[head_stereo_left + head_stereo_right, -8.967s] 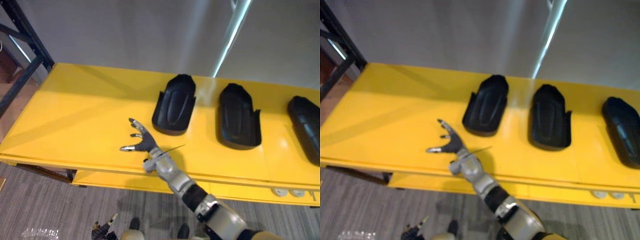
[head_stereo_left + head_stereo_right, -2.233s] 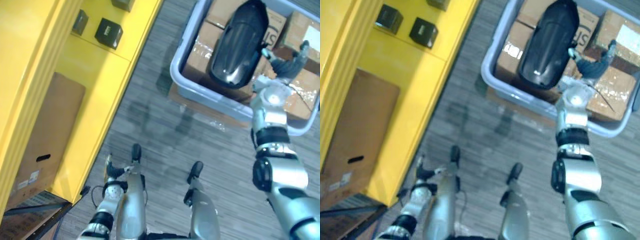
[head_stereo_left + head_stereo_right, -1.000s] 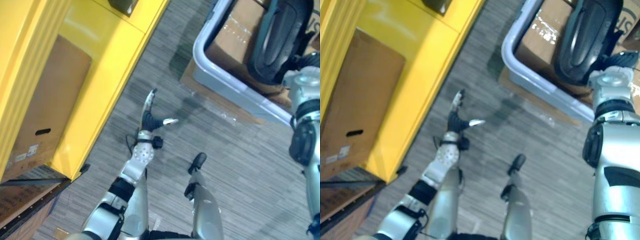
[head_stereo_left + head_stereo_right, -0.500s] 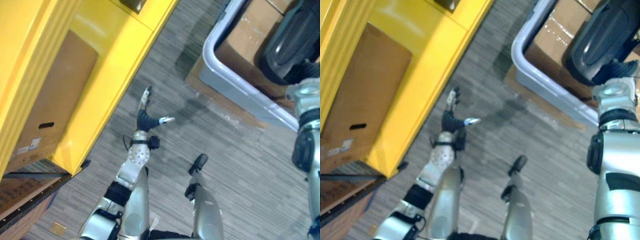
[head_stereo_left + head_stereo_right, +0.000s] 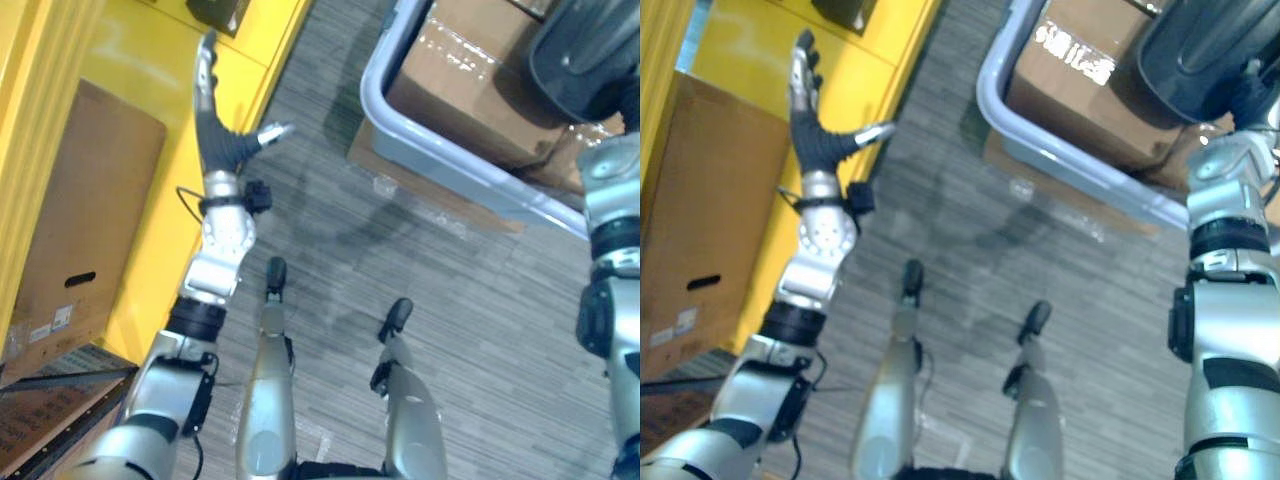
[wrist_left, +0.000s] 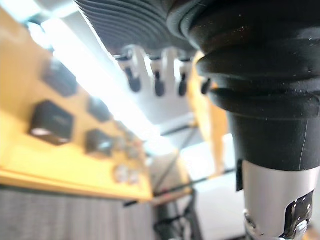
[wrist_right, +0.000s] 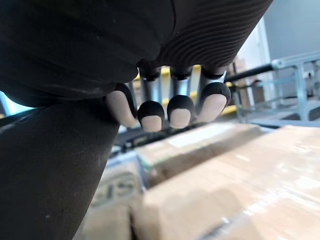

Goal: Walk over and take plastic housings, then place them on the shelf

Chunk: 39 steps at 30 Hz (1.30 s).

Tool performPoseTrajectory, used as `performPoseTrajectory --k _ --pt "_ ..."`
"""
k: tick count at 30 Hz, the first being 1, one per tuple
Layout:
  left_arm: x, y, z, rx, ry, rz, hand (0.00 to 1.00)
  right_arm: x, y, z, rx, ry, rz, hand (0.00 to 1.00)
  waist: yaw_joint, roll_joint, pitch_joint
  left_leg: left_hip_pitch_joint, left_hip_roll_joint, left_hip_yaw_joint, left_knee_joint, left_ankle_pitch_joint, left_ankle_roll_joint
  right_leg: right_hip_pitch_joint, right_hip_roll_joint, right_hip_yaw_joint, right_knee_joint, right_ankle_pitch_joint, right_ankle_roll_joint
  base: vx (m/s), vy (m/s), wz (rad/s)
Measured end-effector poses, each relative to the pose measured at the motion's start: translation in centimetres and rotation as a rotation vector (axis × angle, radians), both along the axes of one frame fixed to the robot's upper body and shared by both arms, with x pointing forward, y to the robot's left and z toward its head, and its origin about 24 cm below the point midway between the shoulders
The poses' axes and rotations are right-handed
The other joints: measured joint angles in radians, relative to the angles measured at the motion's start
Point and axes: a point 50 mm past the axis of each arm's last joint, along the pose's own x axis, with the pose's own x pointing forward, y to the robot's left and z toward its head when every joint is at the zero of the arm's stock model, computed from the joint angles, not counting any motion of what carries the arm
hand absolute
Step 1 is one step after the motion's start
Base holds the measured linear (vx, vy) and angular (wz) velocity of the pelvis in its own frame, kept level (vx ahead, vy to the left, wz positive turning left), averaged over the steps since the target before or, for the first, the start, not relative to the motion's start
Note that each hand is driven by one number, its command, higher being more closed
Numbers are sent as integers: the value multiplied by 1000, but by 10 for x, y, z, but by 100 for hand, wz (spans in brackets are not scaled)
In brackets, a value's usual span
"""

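One black housing (image 5: 1195, 50) is up at the far right. It is tipped over the cardboard boxes (image 5: 460, 70) that sit in a grey bin (image 5: 440, 168). The right robot hand (image 5: 1252, 98) is just under the near end of the housing and touches it. In the right wrist view its fingers (image 7: 180, 111) are bent over, and a big dark shape is pressed close beside them (it looks like the housing). So this robot hand is grasping the housing. I cannot tell if the housing rests on the boxes or is lifted off them.

The bin stands on brown cardboard on the grey floor (image 5: 480, 330), well apart from the yellow shelf (image 5: 150, 70) on the left.

The left robot hand (image 5: 220, 135) is held up in front of the edge of the shelf. Its fingers are straight and point away from the robot, and its thumb (image 5: 272, 131) sticks out to the side, toward the bin. This robot hand is released and spread wide.

A brown box (image 5: 85, 210) lies on the low part of the shelf, near the left arm. A small black box (image 5: 220, 12) sits on the shelf just past the fingertips. The left wrist view shows more little black boxes (image 6: 50, 122) in rows on the yellow shelf.
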Motion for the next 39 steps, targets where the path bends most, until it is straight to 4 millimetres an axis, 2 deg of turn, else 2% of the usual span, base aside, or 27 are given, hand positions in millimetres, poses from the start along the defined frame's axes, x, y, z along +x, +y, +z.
performPoseTrajectory --k 2,7,9,11,17,21,25,28,33,39 --pt "3 -1 7 26 -12 16 0 3 5 -1 5 0 14 100 -16 0 0 0 0 -2 -13 10 1 -2 0 0 0 3 -1 -1 13 2" --pt "15 0 26 56 -4 50 0 6 14 4 -17 -6 31 100 -26 0 0 1 0 0 -31 25 1 -12 0 4 -2 11 -2 -3 6 0" --pt "22 -2 39 65 0 52 0 8 23 16 -25 -34 50 100 -34 0 0 1 0 1 -42 35 1 -16 0 5 -6 16 -1 -13 28 -3" --pt "31 -1 55 49 30 34 0 9 37 37 -46 -100 89 100 -41 0 0 -2 -1 13 -43 37 2 -25 -1 21 -17 34 -5 -10 26 -13" --pt "42 -4 87 -36 93 -94 0 9 55 56 -83 -155 132 100 -55 0 0 -1 0 30 -43 37 2 -38 -1 37 -18 45 -11 -1 28 -8" --pt "46 2 94 -83 130 -151 0 10 70 62 -149 -169 158 100 -71 0 0 0 2 40 -37 36 2 -43 -2 50 -18 50 -12 -3 24 -9" --pt "50 -5 95 -104 172 -252 0 6 80 73 -208 -206 176 100 -77 -3 1 6 3 61 -24 31 8 -47 -2 78 -18 74 -16 -15 32 -15" --pt "51 -9 94 -109 198 -332 0 5 91 79 -277 -222 198 100 -77 -15 2 24 4 87 -21 28 11 -45 -4 101 -18 76 -18 -36 23 -20" --pt "51 -15 92 -51 240 -425 0 4 101 84 -334 -222 228 100 -90 -17 1 34 8 108 2 21 10 -40 -3 125 -18 82 -16 -55 10 -13" --pt "46 -29 108 54 229 -506 0 4 114 84 -421 -203 268 100 -113 -20 0 41 10 113 11 21 9 -29 0 131 -32 100 -18 -34 0 -5"
